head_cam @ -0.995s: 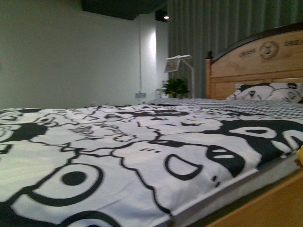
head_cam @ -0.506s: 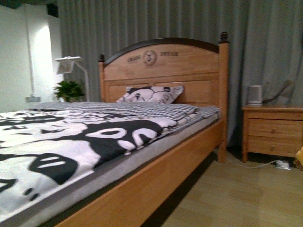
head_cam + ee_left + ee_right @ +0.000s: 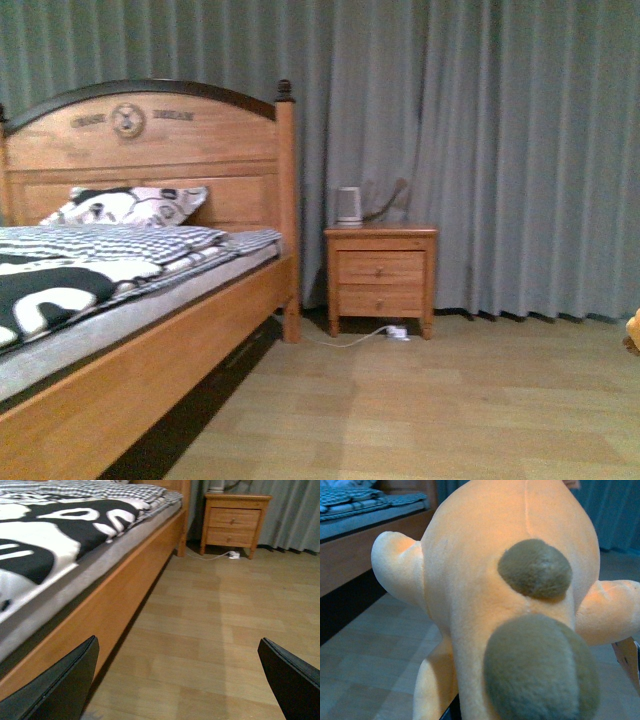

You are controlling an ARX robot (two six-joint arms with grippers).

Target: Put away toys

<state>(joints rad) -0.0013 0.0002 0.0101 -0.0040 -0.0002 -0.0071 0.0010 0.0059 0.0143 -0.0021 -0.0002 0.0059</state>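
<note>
- Curtain: grey, pleated, floor-length, covering the whole back wall.
- Bed: wooden frame with an arched headboard and black-and-white cartoon bedding. It lies to the robot's left.
- Floor: pale wood planks, bare between the bed and the robot.
- Nightstand: two drawers, just beside the headboard post. A white vessel stands on top.
- Plush toy: orange-yellow with brown patches and stubby limbs spread. It fills the right wrist view, above the floor. In the front view only a sliver shows, low at the right edge.
- Left claw: fingers spread wide with nothing between them, low beside the bed rail.
- Right claw: hidden behind the toy, so its opening cannot be told. The toy seems to be carried by it.
- Step in hand, as judged: carrying the toy, with no storage place in view. The next move calls for finding one while keeping the toy clear of the floor.
</note>
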